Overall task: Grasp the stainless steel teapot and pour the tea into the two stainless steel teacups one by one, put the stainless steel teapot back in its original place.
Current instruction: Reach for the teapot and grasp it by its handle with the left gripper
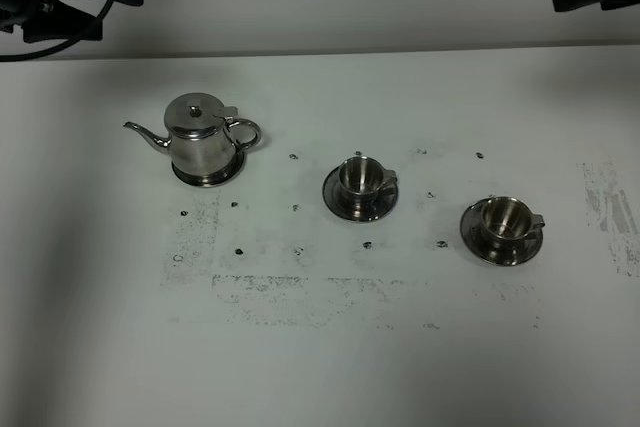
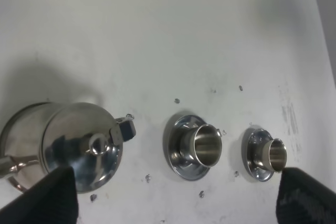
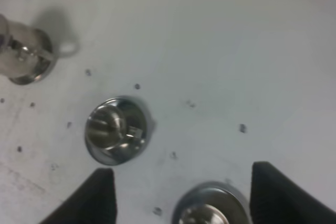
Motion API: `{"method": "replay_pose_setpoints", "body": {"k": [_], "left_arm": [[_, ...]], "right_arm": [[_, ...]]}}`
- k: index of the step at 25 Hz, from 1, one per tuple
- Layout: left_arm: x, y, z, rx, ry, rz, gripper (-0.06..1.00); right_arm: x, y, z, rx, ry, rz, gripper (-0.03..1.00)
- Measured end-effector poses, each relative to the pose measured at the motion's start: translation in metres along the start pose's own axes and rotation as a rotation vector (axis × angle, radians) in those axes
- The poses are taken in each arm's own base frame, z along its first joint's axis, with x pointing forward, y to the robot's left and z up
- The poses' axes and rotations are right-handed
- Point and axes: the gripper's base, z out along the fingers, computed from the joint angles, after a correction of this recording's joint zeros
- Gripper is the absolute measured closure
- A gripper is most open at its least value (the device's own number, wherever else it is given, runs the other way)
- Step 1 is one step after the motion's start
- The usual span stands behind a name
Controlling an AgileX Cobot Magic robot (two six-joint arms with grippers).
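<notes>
Steel teapot (image 1: 205, 142): mirror-polished, squat rounded body, low domed lid w/ small knob, thin gooseneck spout, loop handle. It stands upright on its round steel base dish (image 1: 209, 178), approx 10 o'clock from ctr of the white table (image 1: 400, 367) in the high view. Its long axis (spout to handle) runs 9–3: spout tip to 9 o'clock, handle to 3 o'clock.

Middle teacup (image 1: 360, 175): small shiny steel cylinder, mouth up, upright on the round flared middle saucer (image 1: 359, 209), near table ctr. It sits at 4 o'clock of the teapot, well apart, handle to 3 o'clock. Right teacup (image 1: 503, 217): same make, on the right saucer (image 1: 500, 252), at 4 o'clock of the middle teacup and apart from it. Its handle also points to 3 o'clock.

Table is matte white w/ dark specks round the cups. Grey scuffed patches lie at 6 o'clock of the teapot & near the 3 o'clock edge.

Left gripper (image 2: 177, 192): black, rough-textured fingers (image 2: 52, 198) spread wide, pinching nothing, raised off the table. Right gripper (image 3: 184, 195): dark fingers (image 3: 86, 200) about half open, empty, touching nothing. In the high view both arms show only as black shapes at the 11 & 1 o'clock corners.
</notes>
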Motion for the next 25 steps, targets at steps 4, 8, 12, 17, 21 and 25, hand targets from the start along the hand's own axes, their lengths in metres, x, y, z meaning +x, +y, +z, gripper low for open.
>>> {"method": "replay_pose_setpoints", "body": {"k": [4,8,12,17,21,25], "left_arm": [[0.001,-0.001,-0.003,-0.021,0.003,0.008,0.21],[0.001,-0.001,-0.004,-0.041,0.009,0.014,0.21],[0.001,0.000,-0.004,-0.044,0.010,0.015,0.21],[0.001,-0.001,-0.005,-0.044,0.010,0.016,0.21],[0.001,-0.001,-0.005,-0.044,0.008,0.017,0.21],[0.001,-0.007,-0.011,-0.048,-0.003,0.029,0.21]], "right_arm": [[0.042,0.009,-0.018,0.099,-0.017,0.004,0.44],[0.103,0.023,-0.035,0.189,-0.084,0.018,0.44],[0.147,0.037,-0.049,0.210,-0.124,0.016,0.44],[0.200,0.055,-0.065,0.231,-0.159,-0.011,0.44],[0.237,0.071,-0.080,0.233,-0.203,-0.022,0.44],[0.267,0.089,-0.103,0.250,-0.296,-0.069,0.44]]}}
